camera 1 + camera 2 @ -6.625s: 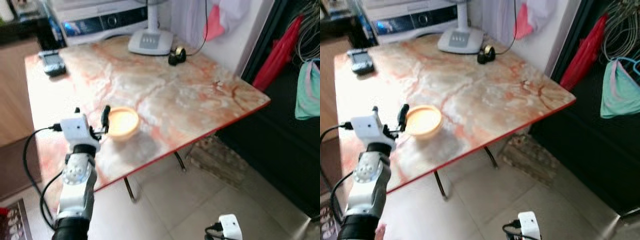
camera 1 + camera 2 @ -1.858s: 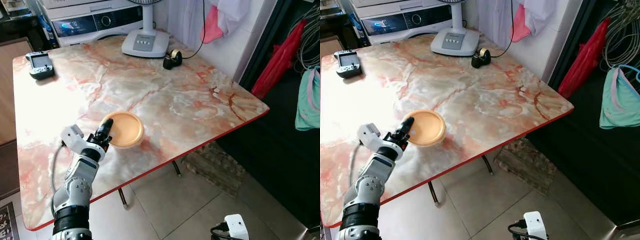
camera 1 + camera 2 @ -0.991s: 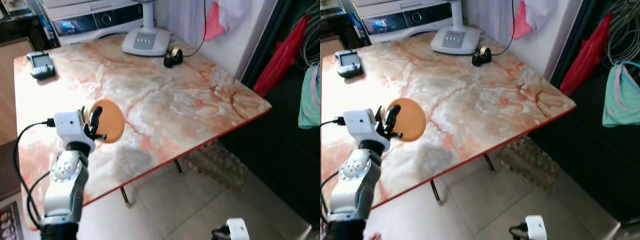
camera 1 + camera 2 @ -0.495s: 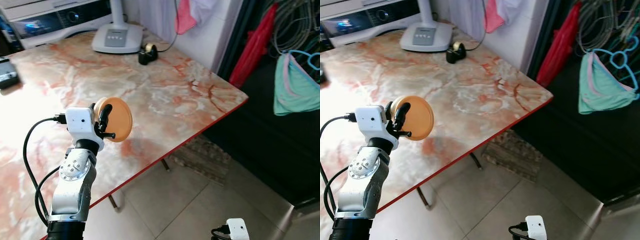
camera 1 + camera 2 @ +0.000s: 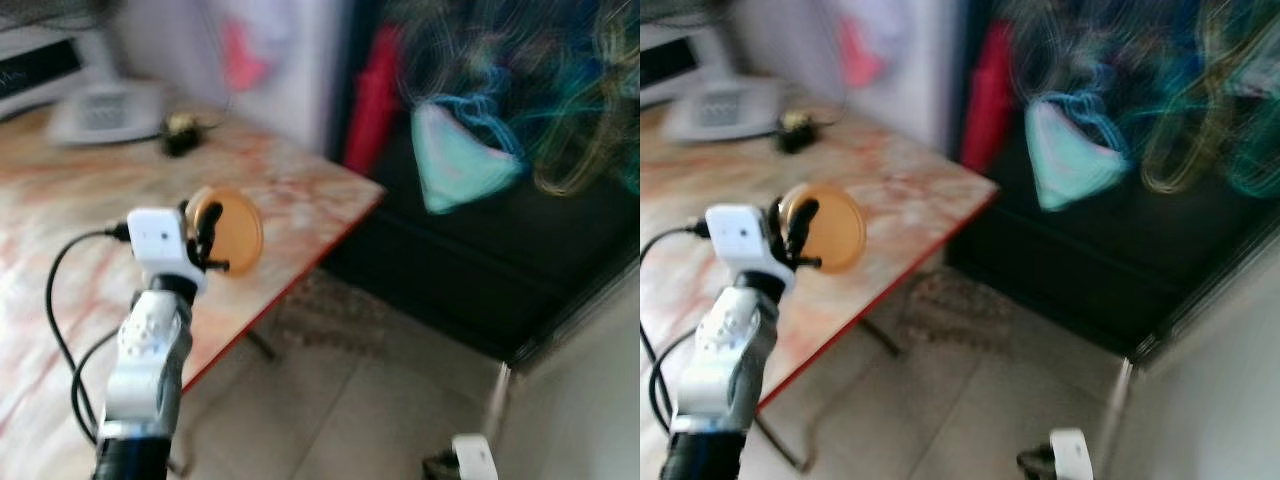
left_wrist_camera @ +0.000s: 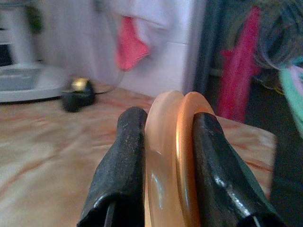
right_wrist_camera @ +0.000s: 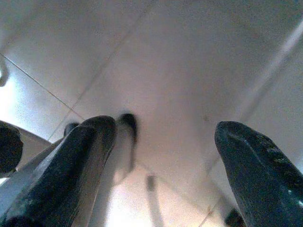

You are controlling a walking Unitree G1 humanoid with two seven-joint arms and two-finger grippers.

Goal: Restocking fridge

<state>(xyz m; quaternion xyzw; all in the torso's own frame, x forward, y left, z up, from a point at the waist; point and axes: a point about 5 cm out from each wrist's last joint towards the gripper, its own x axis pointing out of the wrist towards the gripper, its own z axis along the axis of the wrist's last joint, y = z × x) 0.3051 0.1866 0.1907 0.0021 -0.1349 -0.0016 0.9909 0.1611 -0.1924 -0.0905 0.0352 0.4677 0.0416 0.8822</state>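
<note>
My left gripper is raised above the marble table, shut on a round orange lidded container held on edge. In the left wrist view the two black fingers pinch the container between them, lid side against one finger. My right arm hangs low at the bottom edge of the head view. The right gripper is open over the pale tiled floor, with nothing between its fingers. The head views are blurred by motion.
The table's red edge ends just right of the held container. A white fan base and a small dark tape dispenser stand at the table's back. Red and teal clothes hang before a dark opening. A mat lies on the floor.
The whole view has swung to the right and blurred, so the camera has turned. The left gripper still holds the orange container raised, as half a second ago.
</note>
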